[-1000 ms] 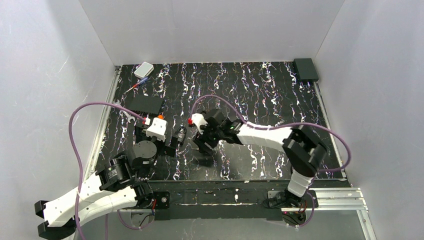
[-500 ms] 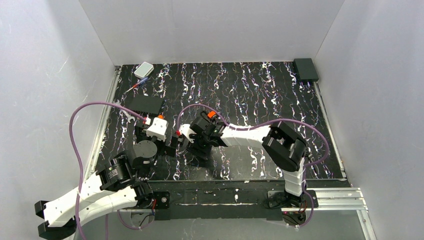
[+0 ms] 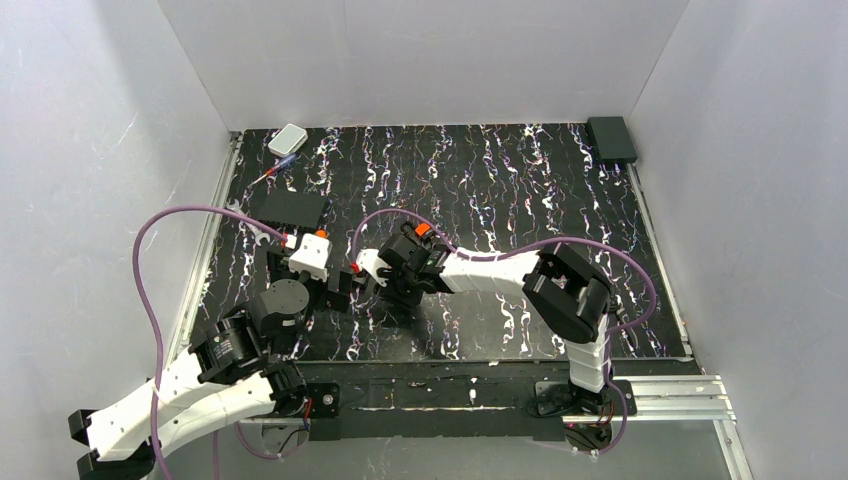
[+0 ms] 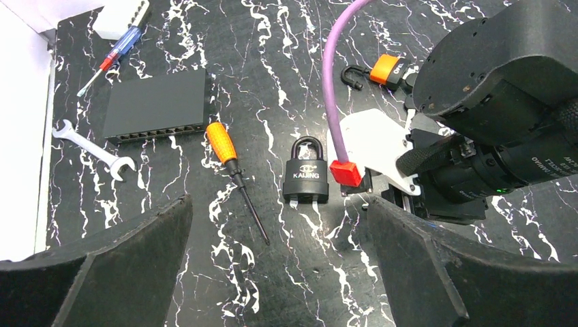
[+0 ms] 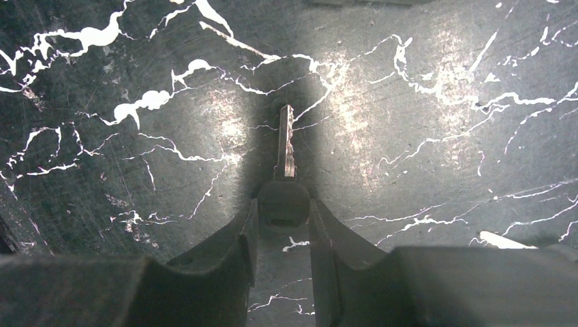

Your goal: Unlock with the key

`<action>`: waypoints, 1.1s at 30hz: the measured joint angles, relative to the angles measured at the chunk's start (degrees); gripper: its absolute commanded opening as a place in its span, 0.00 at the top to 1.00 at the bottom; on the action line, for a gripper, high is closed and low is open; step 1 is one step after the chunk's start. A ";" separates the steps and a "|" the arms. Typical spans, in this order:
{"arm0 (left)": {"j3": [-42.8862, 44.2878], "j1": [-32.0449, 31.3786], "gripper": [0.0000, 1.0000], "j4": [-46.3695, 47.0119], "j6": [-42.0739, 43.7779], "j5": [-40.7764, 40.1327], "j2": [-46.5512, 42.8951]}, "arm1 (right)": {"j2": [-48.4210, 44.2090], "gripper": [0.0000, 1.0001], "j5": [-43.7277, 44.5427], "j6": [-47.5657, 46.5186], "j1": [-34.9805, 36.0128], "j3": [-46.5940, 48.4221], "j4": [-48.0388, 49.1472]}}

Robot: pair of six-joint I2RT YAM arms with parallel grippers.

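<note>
Black marble-look tabletop (image 3: 500, 200) w/ white veins, boxed in by plain white walls (image 3: 420, 60) on three sides. Aluminium rail (image 3: 660, 395) runs along the near edge by the arm bases. Purple cables (image 3: 160, 300) loop off both arms.

Items, left wrist view: dark padlock (image 4: 306, 178) lying flat, shackle pointing to the far side. Orange-handled screwdriver (image 4: 235, 178) just left of it, not touching. Flat black box (image 4: 158, 105) further left, silver wrench (image 4: 93, 148) near its lower corner. Small red/blue screwdriver (image 4: 112, 58) next to a white box (image 4: 121, 15) at the far-left corner. Small orange padlock (image 4: 382, 70) w/ black shackle sits behind the right arm's wrist. Another black box (image 3: 611, 138) in the far-right corner.

Writing: padlock body has a logo and white text, reads approx "KALING". White print on the right arm's motor housing is cut off, can't read it.

Left gripper (image 4: 278, 225): jaws spread wide, holding nothing, hovering above the padlock area.

Right gripper (image 5: 283, 204): down at the table, fingers (image 5: 242, 238) pressed against both sides of the black head of the key (image 5: 286, 163), pinching it. Key lies flat on the table, metal blade pointing away from the gripper. In the top view it is hidden under the right wrist, which sits just right of the padlock.
</note>
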 measured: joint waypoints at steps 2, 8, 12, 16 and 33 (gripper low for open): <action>0.00 0.22 0.01 0.00 0.00 0.28 -0.04 | 0.07 0.81 0.00 -0.09 0.07 0.02 0.02; 0.00 0.37 0.01 0.00 0.00 0.68 -0.04 | 0.07 0.89 -0.04 0.11 0.07 -0.02 0.20; 0.00 0.59 0.01 0.00 0.00 0.90 -0.04 | -1.20 0.90 -0.04 0.70 0.07 -2.03 2.12; 0.00 0.74 0.01 0.00 -0.07 1.29 -0.04 | -4.35 0.91 -0.07 1.99 0.07 -6.64 4.50; 0.00 0.76 0.01 -0.50 -2.62 5.07 2.10 | -25.22 0.92 -0.24 12.57 0.17 -25.05 15.12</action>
